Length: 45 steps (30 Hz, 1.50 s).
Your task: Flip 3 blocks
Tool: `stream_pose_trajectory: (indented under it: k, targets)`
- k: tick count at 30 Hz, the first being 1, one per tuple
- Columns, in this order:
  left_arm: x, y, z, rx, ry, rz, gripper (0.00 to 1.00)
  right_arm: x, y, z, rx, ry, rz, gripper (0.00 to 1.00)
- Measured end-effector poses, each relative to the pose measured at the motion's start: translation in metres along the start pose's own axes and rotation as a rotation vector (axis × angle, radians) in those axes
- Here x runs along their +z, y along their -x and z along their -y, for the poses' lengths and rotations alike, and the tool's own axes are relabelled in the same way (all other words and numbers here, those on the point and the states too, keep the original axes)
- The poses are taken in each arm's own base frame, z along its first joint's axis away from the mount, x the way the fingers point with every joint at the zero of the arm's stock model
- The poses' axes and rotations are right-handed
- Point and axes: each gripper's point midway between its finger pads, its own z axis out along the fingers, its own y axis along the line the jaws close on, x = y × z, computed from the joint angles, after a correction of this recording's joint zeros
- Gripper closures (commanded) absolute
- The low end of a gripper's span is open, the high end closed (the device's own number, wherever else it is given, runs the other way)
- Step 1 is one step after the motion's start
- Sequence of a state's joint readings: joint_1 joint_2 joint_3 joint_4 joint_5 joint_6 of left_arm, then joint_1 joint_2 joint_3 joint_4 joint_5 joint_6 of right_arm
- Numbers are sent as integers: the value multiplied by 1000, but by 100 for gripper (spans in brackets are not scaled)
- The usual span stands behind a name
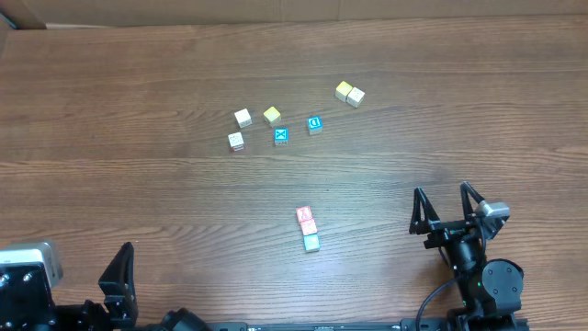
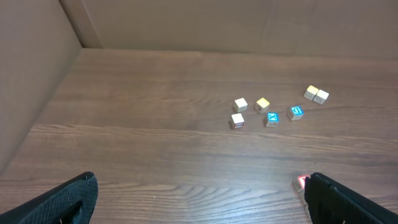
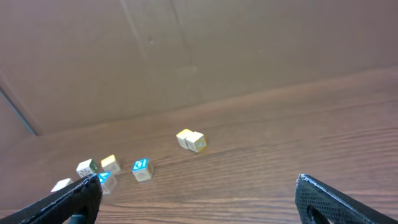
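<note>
left gripper (image 2: 202, 180): fingers spread wide, empty, at the near edge.
right gripper (image 1: 442, 191): fingers spread wide, empty.
blocks (image 1: 309, 227): three touching in a row, mid-table, left of right gripper; two red, one teal; letters unreadable.
X cube (image 1: 281, 136): blue, farther back.
D cube (image 1: 314, 124): blue, just beside it.

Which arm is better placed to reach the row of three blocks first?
Right, probably: the right gripper stands open, nearer to and level with the blocks; the left gripper sits nearer the front edge.
</note>
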State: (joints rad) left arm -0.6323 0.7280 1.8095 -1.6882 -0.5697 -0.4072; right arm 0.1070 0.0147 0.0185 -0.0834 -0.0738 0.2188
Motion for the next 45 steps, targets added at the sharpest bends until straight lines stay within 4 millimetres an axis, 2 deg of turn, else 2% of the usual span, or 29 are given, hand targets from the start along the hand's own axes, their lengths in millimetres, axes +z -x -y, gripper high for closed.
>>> stream_pose_trajectory:
  k: [45]
  targets:
    - [0,0,0,0,0,0,0,0,0,0,-58,-1,1,0]
